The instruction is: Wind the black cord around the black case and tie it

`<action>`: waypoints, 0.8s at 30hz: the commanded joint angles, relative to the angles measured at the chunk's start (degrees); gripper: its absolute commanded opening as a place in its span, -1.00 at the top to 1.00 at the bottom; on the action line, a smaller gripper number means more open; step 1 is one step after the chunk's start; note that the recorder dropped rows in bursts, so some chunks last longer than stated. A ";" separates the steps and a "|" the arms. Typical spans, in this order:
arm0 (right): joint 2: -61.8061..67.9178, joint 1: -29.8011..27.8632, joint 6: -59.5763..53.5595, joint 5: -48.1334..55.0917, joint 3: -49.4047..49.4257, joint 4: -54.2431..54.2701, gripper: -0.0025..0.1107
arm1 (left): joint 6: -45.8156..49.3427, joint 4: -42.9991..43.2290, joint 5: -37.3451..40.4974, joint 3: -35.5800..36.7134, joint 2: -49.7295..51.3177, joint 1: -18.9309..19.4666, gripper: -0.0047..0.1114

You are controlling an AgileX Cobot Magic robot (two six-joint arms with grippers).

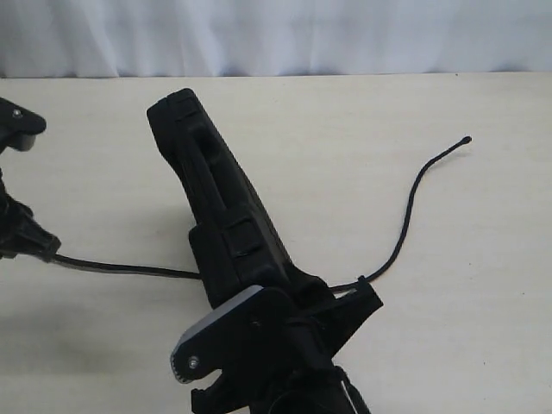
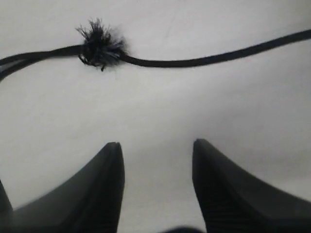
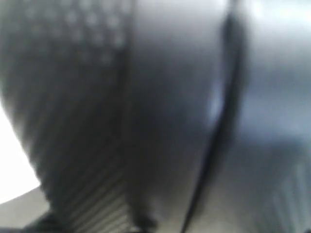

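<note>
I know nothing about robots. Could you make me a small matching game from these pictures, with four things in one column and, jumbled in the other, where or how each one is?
Things
1. black case
2. frayed knot of the black cord
3. left gripper
4. thin end of the cord

States
A. open, holding nothing
B. lying loose on the table, far right in the exterior view
C. tipped up on edge, clamped low down by the right gripper
D. lying on the table just ahead of the left gripper

Pairs: 1-C, 2-D, 3-A, 4-B
</note>
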 commanded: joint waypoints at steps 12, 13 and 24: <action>-0.18 -7.24 0.27 -9.35 0.08 -3.46 0.88 | -23.85 -11.85 -40.20 4.50 21.13 20.97 0.15; -0.18 -7.24 0.27 -11.36 0.08 -5.89 0.88 | -23.85 -11.85 -41.58 4.50 21.14 22.00 0.15; -0.18 -7.24 0.27 -13.36 0.08 -6.74 0.88 | -23.71 -19.73 -51.09 4.50 29.93 27.29 0.15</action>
